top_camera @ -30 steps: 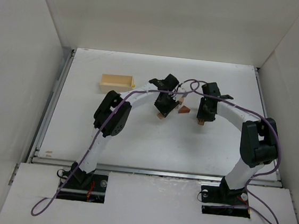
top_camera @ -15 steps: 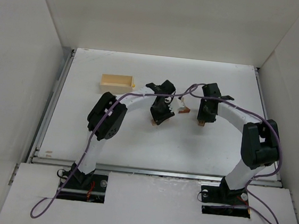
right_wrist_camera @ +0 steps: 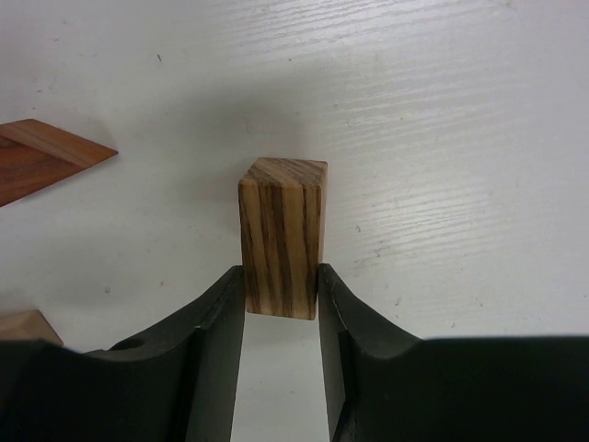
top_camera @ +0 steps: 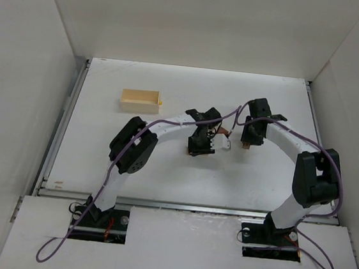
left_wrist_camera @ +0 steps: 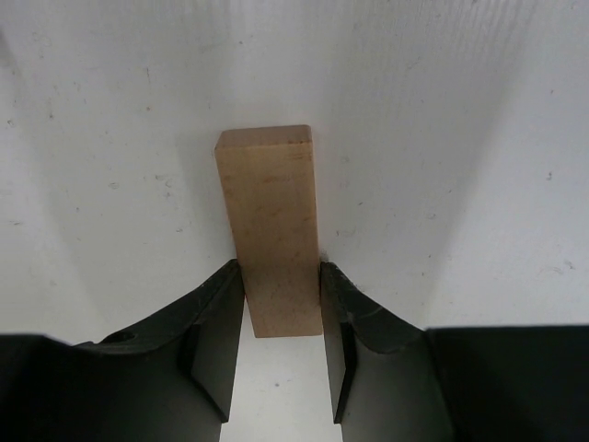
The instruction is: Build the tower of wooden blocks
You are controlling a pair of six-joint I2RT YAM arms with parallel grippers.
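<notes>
wood block tower [top_camera: 221, 134]: hardly begun. from the top view only a small cluster of pieces shows at mid-table, between the two grippers, too small there to tell whether anything is stacked. left gripper [left_wrist_camera: 280, 276] is clamped on a pale tan block [left_wrist_camera: 269, 212], fingers pressing its two long sides near the close end, the rest of the block sticking out forward over the white table [top_camera: 163, 171]. right gripper [right_wrist_camera: 281, 276] is likewise clenched on a striped brown block [right_wrist_camera: 282, 230], gripped low, grain running lengthwise. a reddish-brown wedge [right_wrist_camera: 41, 157] lies loose on the table to the left of that block, apart from it; a pale corner piece [right_wrist_camera: 23, 327] shows at the lower left edge of the right wrist view. whether either held block rests on the table or is lifted cannot be told. yellow box [top_camera: 140, 98] sits well apart at the far left, not involved. judged step: both arms carrying pieces, placement pending. next move likely calls for setting one block down flat as a base, opening the fingers cleanly, then lowering the second squarely on top without nudging the wedge.
</notes>
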